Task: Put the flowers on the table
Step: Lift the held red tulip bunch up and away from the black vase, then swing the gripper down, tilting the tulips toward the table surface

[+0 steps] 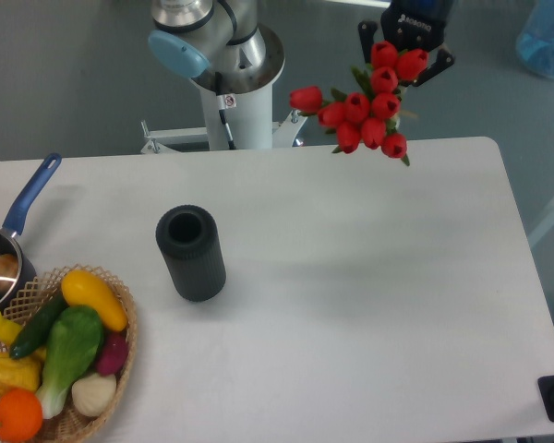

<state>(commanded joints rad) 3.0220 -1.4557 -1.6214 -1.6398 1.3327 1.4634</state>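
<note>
Camera view from above shows us the flowers (367, 109) hanging in the air over the tabletop's far edge, toward its far right corner, not touching the table (369, 305). We see the gripper (408, 41) directly above them, its dark fingers spread on either side of the topmost blooms; the stems are hidden, so we cannot tell whether the jaws are closed on them, though the bunch is plainly carried. We judge the main risk to be a release this close to the edge: the bunch could tip or roll off the back of the table. We count about ten red tulip heads, tightly clustered, with green leaves poking between them and one bloom jutting left. Further out stand a black ribbed cylinder (191, 252), a wicker basket (120, 365) of vegetables at the near left corner, and a blue-handled pot (14, 240) on the left edge.
</note>
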